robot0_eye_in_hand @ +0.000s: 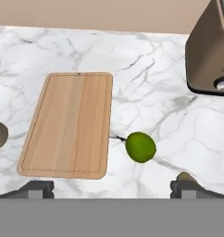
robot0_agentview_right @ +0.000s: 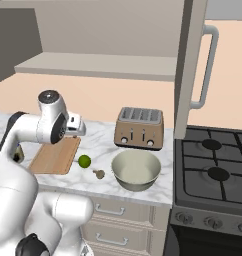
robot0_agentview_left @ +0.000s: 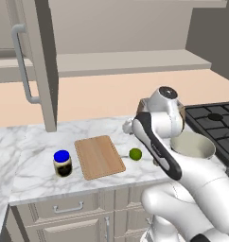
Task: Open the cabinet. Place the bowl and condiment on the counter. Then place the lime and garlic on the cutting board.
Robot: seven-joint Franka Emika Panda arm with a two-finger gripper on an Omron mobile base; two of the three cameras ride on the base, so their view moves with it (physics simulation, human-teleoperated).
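The cabinet door hangs open at the left over the marble counter. On the counter stand the blue-lidded condiment jar, the wooden cutting board, the lime and the pale bowl. The hand view looks down on the cutting board, with the lime just to its right and the garlic near the right fingertip. My gripper hovers above the counter, open wide with nothing between its fingers. In the right base view the garlic lies between the lime and the bowl.
A brown toaster stands at the back behind the bowl. A black gas stove adjoins the counter on the right. Drawer fronts run below the counter edge. A second open cabinet door hangs above the stove's left side.
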